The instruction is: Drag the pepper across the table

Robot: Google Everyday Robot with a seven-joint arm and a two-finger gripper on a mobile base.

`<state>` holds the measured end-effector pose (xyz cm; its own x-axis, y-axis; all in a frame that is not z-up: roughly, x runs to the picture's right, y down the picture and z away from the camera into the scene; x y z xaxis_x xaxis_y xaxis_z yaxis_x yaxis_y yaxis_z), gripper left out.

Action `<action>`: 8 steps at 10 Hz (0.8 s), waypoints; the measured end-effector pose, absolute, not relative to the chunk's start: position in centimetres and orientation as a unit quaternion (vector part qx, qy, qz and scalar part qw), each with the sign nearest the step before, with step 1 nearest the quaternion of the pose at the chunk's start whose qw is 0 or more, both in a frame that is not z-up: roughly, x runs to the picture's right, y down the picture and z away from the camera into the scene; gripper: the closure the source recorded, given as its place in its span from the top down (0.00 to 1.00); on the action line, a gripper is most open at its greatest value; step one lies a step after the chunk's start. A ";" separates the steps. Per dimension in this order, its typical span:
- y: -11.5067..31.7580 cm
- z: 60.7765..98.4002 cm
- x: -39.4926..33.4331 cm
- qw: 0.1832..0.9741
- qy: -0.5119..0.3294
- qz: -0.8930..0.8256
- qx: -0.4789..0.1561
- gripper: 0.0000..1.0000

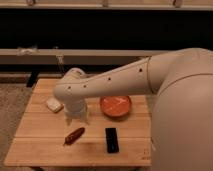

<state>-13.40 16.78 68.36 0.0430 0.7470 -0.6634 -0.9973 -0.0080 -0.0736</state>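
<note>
Gripper hangs low over the table, just behind the pepper; whether pincer is wide or narrow, cannot tell. Orange plate to the right, black block near pepper

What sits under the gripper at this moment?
Light table planks show below the gripper, which hangs just behind the pepper. The arm does not cover the patch right beneath it, so that spot is seen.

Dark red pepper, lying on wooden table, claw nearby
</note>
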 end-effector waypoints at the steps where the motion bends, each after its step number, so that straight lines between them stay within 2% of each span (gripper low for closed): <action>1: 17.9 68.7 -13.9 0.666 0.231 0.651 -0.282 0.65; 8: 22.2 73.5 -16.5 0.653 0.258 0.644 -0.305 0.65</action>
